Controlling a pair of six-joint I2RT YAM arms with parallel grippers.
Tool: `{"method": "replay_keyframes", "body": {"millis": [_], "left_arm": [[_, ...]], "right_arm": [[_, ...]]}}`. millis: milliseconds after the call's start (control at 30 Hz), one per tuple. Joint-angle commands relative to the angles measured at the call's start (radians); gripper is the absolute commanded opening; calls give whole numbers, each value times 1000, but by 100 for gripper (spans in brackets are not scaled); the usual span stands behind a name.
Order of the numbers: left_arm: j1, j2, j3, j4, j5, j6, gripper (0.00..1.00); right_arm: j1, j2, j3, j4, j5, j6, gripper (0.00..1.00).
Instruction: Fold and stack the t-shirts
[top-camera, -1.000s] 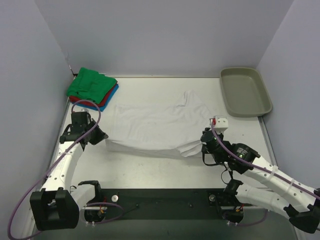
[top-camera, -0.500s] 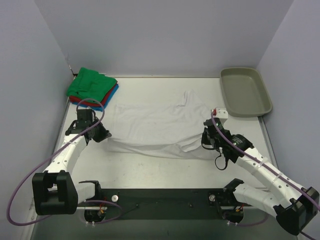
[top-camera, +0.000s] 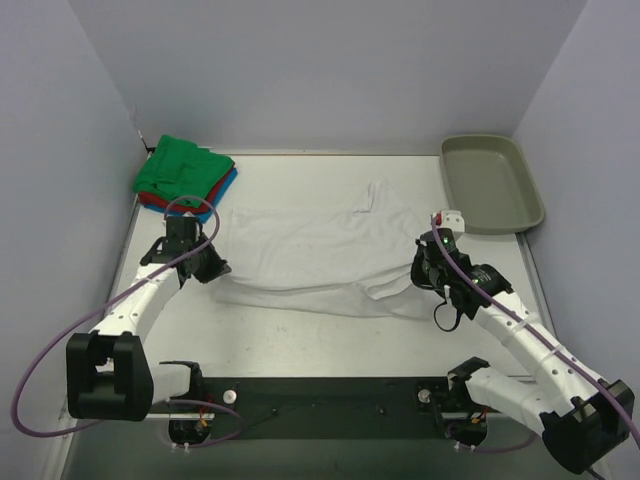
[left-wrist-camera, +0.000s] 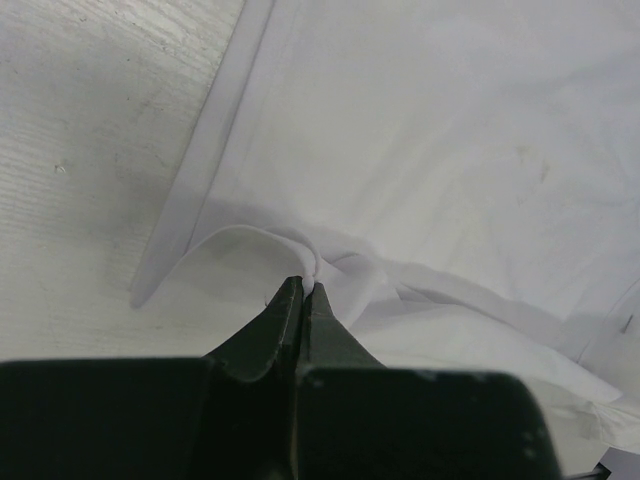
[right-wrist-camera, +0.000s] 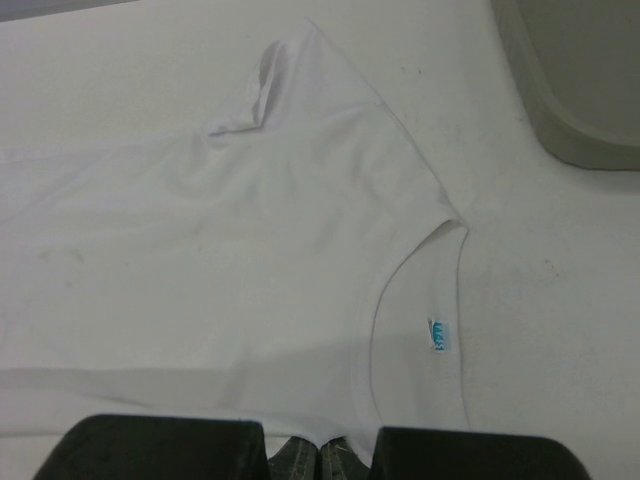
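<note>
The white t-shirt lies spread across the middle of the table, its near edge raised off the surface. My left gripper is shut on a bunched bit of that edge at the shirt's left side. My right gripper is shut on the cloth beside the collar. The collar's blue label faces up. At the back left corner sits a pile of folded t-shirts with the green one on top of a red one and a blue one.
A grey-beige tray stands at the back right, just beyond my right arm; it shows at the upper right of the right wrist view. Walls close in the table on the left, back and right.
Both grippers have moved down a little, the left one also toward the middle of the table and the right one toward the back, carrying the white t-shirt's near edge with them. The jaws have stayed shut.
</note>
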Motion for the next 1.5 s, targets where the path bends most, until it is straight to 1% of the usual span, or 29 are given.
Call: {"method": "replay_keyframes", "body": {"millis": [0, 267, 500, 633, 867, 1100, 1167, 1200, 1267, 1367, 1467], "left_arm": [[-8, 12, 49, 52, -20, -10, 0], [-8, 22, 53, 48, -29, -17, 0], [-9, 29, 40, 72, -69, -42, 0], [-8, 64, 40, 95, -109, -71, 0], [-38, 147, 73, 126, -109, -91, 0], [-68, 171, 69, 172, -109, -106, 0], [-71, 171, 67, 173, -144, -117, 16], [-72, 170, 64, 169, -151, -122, 28], [-72, 161, 57, 164, -170, -135, 45], [-72, 142, 44, 161, -184, -145, 52], [-69, 127, 41, 153, -192, -148, 52]], "right_arm": [[-34, 17, 24, 19, -20, -26, 0], [-67, 72, 28, 56, -62, -32, 0], [-79, 149, 53, 96, -77, -28, 0], [-83, 192, 79, 124, -80, -26, 0], [-106, 258, 106, 159, -92, -26, 0], [-126, 316, 128, 182, -97, -31, 0], [-134, 330, 129, 191, -100, -29, 0], [-139, 336, 128, 196, -101, -28, 0], [-145, 354, 129, 209, -100, -28, 0], [-149, 379, 137, 220, -100, -23, 0], [-148, 405, 152, 234, -94, -23, 0]]}}
